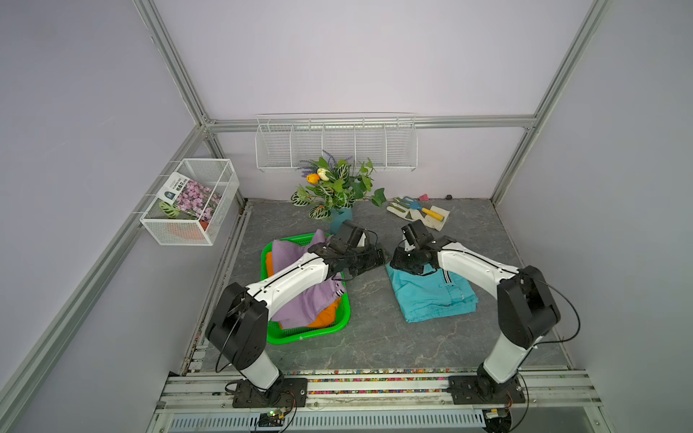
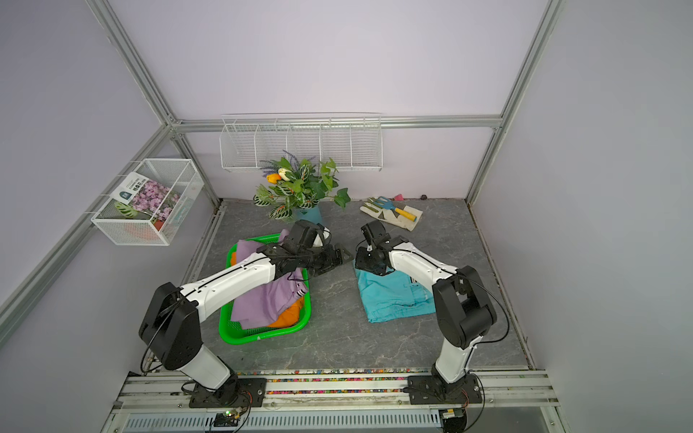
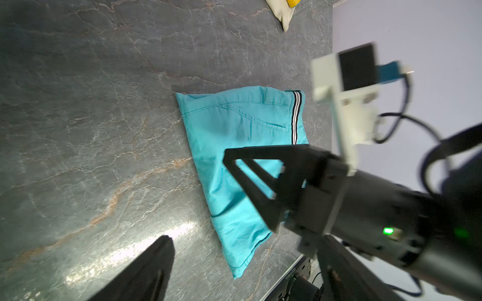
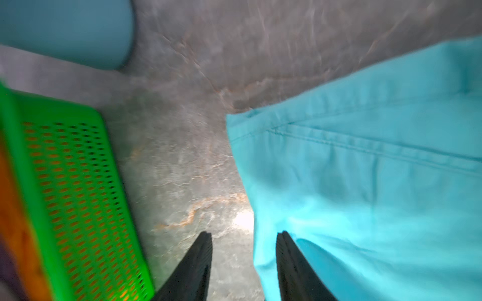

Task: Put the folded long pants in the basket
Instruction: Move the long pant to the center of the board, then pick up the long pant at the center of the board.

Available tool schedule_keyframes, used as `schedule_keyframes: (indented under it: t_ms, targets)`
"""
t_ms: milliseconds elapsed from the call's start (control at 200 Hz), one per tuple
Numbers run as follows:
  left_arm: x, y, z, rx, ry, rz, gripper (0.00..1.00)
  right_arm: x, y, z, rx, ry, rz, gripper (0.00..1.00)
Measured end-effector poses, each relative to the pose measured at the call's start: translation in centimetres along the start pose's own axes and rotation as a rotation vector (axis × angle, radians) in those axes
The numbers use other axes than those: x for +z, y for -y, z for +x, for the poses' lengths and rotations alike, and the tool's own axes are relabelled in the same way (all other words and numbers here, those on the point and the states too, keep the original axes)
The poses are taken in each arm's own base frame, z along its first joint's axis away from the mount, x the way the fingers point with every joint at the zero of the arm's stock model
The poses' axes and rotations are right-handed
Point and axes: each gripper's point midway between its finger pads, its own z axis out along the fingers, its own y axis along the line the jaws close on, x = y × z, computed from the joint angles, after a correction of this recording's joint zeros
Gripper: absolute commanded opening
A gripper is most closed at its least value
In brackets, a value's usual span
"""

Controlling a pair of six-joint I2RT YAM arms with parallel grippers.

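Read the worktop (image 1: 375,337) as a dial in both top views, with the robot bases at 6 o'clock and the back wall at 12.

Nearest, at about 9 o'clock, sits the green basket (image 1: 300,338). The orange pants (image 1: 327,318) lie in its bottom. The lilac pants (image 1: 300,303) lie on top of them, with the striped hem toward 3 o'clock and the far end rising above the basket's 12 o'clock rim. The left arm (image 1: 288,281) reaches across the basket from 7 o'clock.

At about 3 o'clock the teal pants (image 1: 431,300) lie folded flat on the worktop, outside the basket and apart from it. A black-and-white stripe (image 3: 294,117) runs along one edge.

Just past centre the two grippers face tip to tip, near each other with a small gap between them. The left gripper (image 1: 381,258) hangs over bare worktop between the basket and the teal pants. Its fingers (image 3: 156,268) stand wide with nothing between them, and both show in the left wrist view. The right gripper (image 4: 244,232) is low over the teal pants' 10 o'clock corner. Its fingers (image 4: 200,260) are parted by a narrow gap, one over bare stone and one over the cloth. The cloth's edge lies between them, ungripped, and that view is blurred.

Farther off, toward 12 o'clock, a leafy plant (image 1: 333,187) stands in a blue vase (image 1: 343,219). At 1 o'clock white gloves (image 1: 399,210) lie with a trowel (image 1: 423,210) on them. A wire rack (image 1: 337,148) hangs on the back wall. A wire box (image 1: 176,232) hangs on the left wall at 10 o'clock.
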Motion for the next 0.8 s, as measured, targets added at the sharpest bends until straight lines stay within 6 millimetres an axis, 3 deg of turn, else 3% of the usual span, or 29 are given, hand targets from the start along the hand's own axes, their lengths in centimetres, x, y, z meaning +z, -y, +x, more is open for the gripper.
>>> schedule_keyframes:
  t_ms: [80,145,220,290,425,595,800]
  targets:
    - [0.7,-0.1,0.3,-0.012,-0.028,0.006,0.90,-2.1,1.4,-2.0,0.016,0.042,-0.011,0.52]
    - [1.8,-0.2,0.6,-0.022,-0.059,0.021,0.89,-3.5,3.6,-3.5,0.048,0.066,-0.008,0.65]
    - [3.2,-0.7,1.3,-0.046,-0.109,0.036,0.89,-4.8,7.7,-5.3,0.111,0.099,0.024,0.81]
    - [4.6,-1.3,2.1,-0.072,-0.159,0.046,0.88,-5.3,11.3,-5.9,0.156,0.105,0.057,0.83]
    - [6.8,-2.7,3.7,-0.123,-0.251,0.039,0.88,-4.8,16.4,-4.1,0.246,0.052,0.064,0.85]
    - [7.9,-2.9,4.4,-0.144,-0.307,0.042,0.87,-4.1,21.2,-1.1,0.394,0.002,0.050,0.87]
    - [9.2,-2.7,4.7,-0.167,-0.355,0.053,0.82,-4.6,23.6,-0.7,0.420,0.011,0.080,0.89]
